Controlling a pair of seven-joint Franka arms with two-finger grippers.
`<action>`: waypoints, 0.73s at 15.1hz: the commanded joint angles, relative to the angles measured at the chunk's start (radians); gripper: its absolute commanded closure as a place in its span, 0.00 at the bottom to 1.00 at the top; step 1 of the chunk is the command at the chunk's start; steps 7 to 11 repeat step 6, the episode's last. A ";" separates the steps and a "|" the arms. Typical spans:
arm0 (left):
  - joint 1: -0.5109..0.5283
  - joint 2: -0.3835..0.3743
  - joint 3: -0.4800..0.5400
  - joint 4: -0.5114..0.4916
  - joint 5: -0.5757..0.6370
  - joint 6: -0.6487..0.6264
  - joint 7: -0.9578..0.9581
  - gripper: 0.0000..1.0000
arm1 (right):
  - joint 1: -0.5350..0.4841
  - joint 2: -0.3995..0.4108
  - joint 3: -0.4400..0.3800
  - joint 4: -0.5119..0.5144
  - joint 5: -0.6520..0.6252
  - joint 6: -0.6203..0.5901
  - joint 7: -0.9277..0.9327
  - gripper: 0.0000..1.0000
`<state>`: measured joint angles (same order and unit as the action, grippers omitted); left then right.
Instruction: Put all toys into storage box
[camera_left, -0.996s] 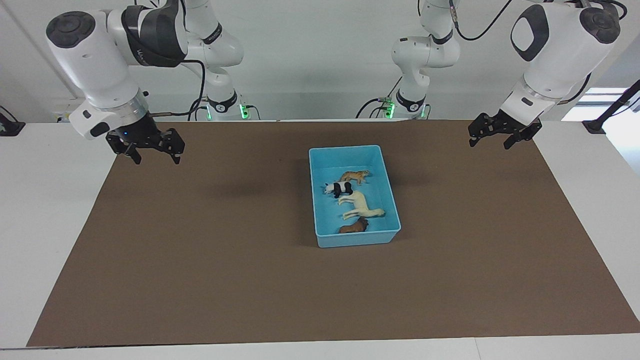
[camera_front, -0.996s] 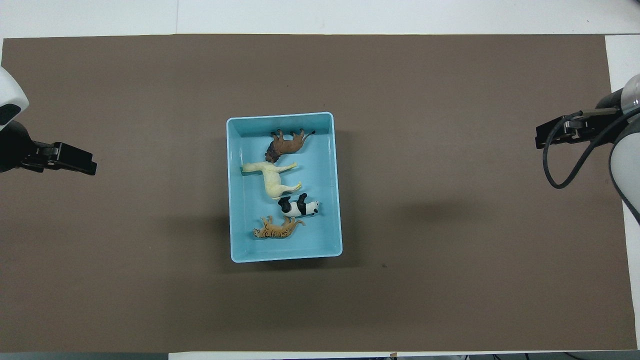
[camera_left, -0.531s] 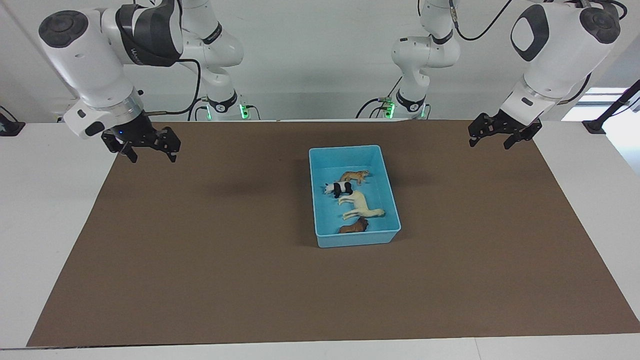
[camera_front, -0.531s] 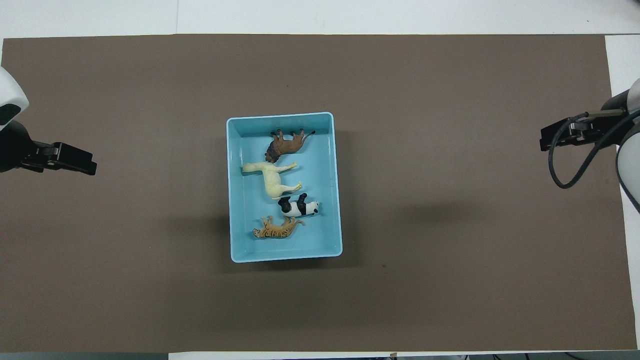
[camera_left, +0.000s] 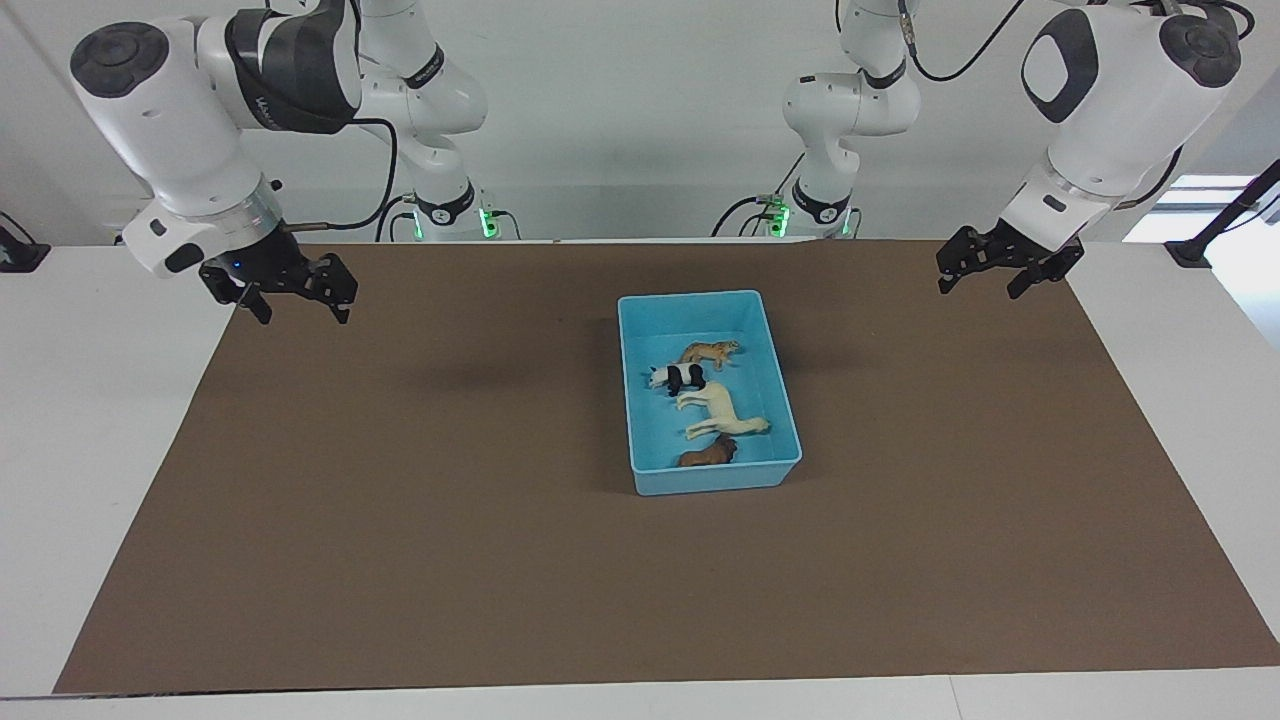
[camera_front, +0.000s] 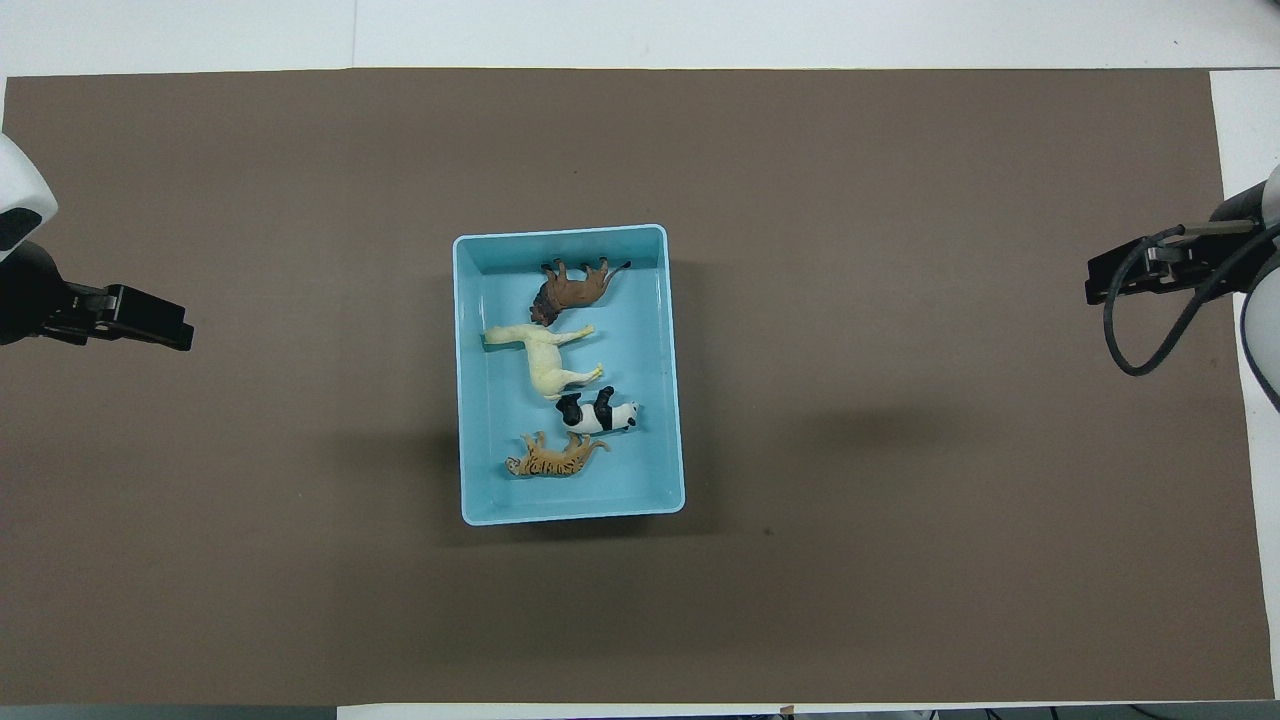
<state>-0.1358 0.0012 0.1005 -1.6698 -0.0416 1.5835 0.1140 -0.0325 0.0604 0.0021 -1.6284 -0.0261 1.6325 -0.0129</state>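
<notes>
All 4 toys lie in box (camera_left: 782, 400) mid table (camera_left: 400, 500): horse (camera_left: 722, 412), cat (camera_left: 710, 352), lion (camera_left: 708, 455), panda (camera_left: 677, 377). Left gripper (camera_left: 1005, 272) & right gripper (camera_left: 290, 300) up over table ends, jaws spread, empty

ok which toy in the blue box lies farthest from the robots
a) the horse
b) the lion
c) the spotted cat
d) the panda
b: the lion lies at the end of the storage box farthest from the robots, with the horse, then the panda, then the spotted cat each nearer to them.
</notes>
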 joint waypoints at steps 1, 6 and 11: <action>0.004 -0.013 -0.001 -0.010 -0.004 0.012 0.007 0.00 | -0.015 -0.016 0.010 -0.010 0.006 -0.013 -0.019 0.00; 0.004 -0.013 -0.001 -0.010 -0.004 0.012 0.007 0.00 | -0.010 -0.016 0.012 -0.010 0.006 -0.008 -0.016 0.00; 0.004 -0.013 -0.001 -0.010 -0.004 0.012 0.007 0.00 | -0.010 -0.016 0.012 -0.010 0.006 -0.008 -0.016 0.00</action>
